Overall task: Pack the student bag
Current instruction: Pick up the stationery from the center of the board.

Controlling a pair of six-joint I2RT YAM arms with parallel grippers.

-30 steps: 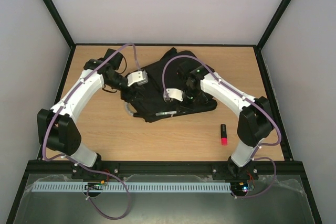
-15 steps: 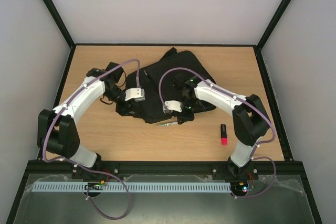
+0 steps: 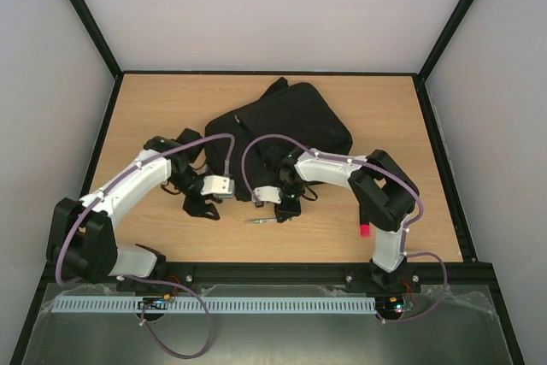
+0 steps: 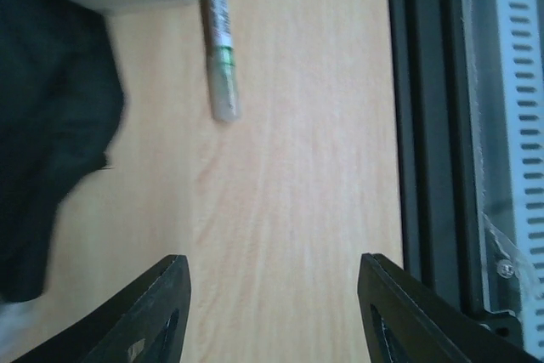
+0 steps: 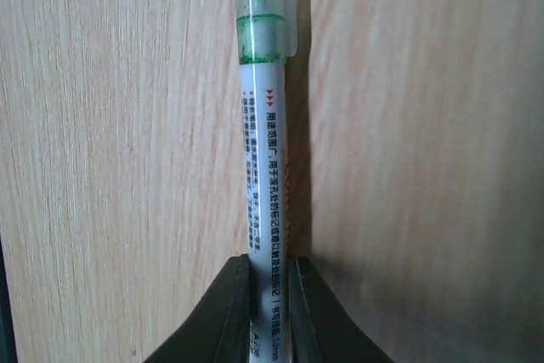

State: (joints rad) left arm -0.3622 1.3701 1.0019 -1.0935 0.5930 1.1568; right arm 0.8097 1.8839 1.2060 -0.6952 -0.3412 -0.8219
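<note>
The student bag [image 3: 291, 130], a large black backpack, lies at the back middle of the table. My right gripper [image 3: 279, 214] is in front of the bag, shut on a white pen with a green band [image 3: 259, 220]. In the right wrist view the pen [image 5: 268, 150] sticks out ahead of the closed gripper [image 5: 270, 295], low over the wood. My left gripper [image 3: 202, 207] is open and empty over bare wood, left of the pen. In the left wrist view the open gripper [image 4: 272, 295] has the pen [image 4: 219, 48] ahead of it and black bag fabric [image 4: 51, 125] to the left.
A red and black marker [image 3: 364, 227] lies on the table at the front right, partly behind the right arm. The table's black front rail [image 4: 433, 125] runs close by the left gripper.
Both grippers have drawn back from the bag toward the near edge. The right gripper has brought the pen from the bag's front edge onto the open table. The left gripper has left the bag.
</note>
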